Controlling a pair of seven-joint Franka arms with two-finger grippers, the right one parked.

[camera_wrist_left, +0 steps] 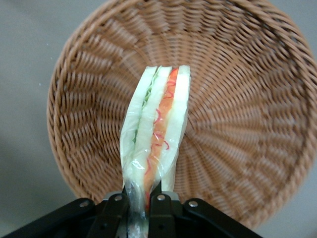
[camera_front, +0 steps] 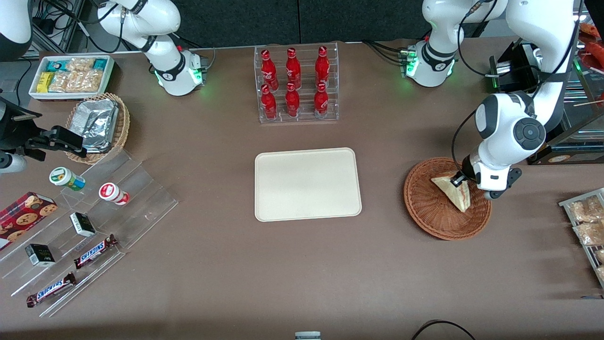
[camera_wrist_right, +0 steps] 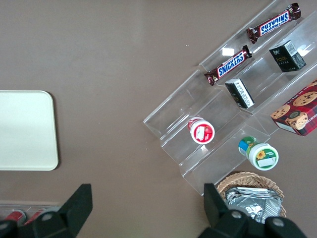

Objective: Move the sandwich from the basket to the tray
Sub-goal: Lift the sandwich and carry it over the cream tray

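Note:
The sandwich (camera_front: 454, 191) (camera_wrist_left: 157, 130), a plastic-wrapped wedge of white bread with red, orange and green filling, hangs over the reddish-brown wicker basket (camera_front: 432, 212) (camera_wrist_left: 257, 109). My gripper (camera_front: 458, 180) (camera_wrist_left: 141, 208) is shut on the wrapped edge of the sandwich, above the basket's edge nearer the working arm's base. The cream-white tray (camera_front: 306, 184) (camera_wrist_right: 25, 130) lies flat at the table's middle, toward the parked arm's end from the basket, with nothing on it.
A clear rack of red bottles (camera_front: 296, 84) stands farther from the front camera than the tray. A stepped acrylic display (camera_front: 89, 222) with snack bars, cups and boxes, a tan basket of foil packets (camera_front: 98, 123) and a white snack bin (camera_front: 71, 75) sit toward the parked arm's end.

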